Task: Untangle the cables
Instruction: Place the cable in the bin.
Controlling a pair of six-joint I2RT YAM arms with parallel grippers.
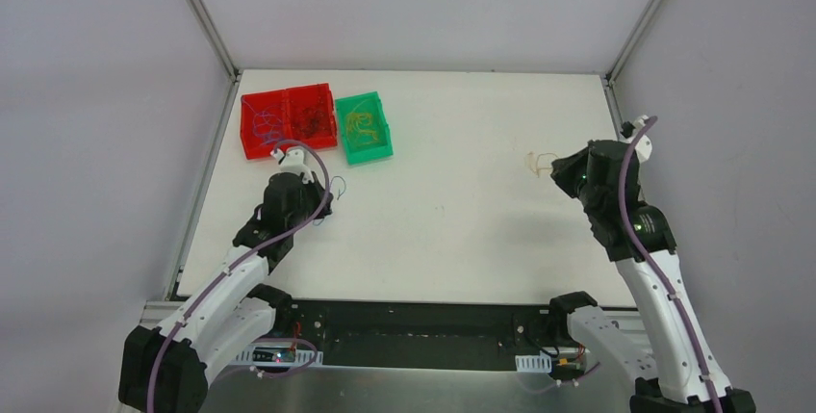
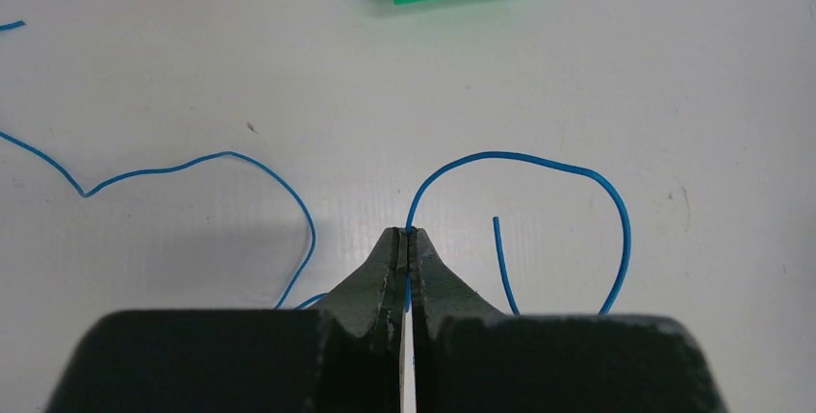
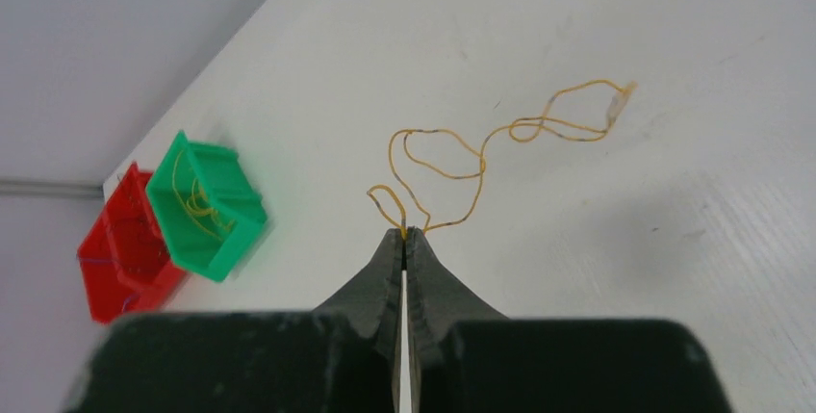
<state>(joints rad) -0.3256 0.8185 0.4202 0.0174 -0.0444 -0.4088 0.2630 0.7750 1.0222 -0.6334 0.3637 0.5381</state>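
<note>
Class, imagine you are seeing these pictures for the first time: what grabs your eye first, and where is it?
The bright red bin and green bin side by side at the far left corner of the table stand out. Nearby the left gripper pinches a blue cable; far right, the right gripper pinches a yellow cable.

No lettering, number or brand mark is legible from my station in any of the three views. I checked the red bins (image 1: pixel 287 119), the green bin (image 1: pixel 365 127), the white table (image 1: pixel 462 230) and the dark bodies of the left gripper (image 2: pixel 408 234) and right gripper (image 3: pixel 404 233); all read as plain surfaces. The small fittings at the near edge (image 1: pixel 279 355) are too small to make out.
</note>
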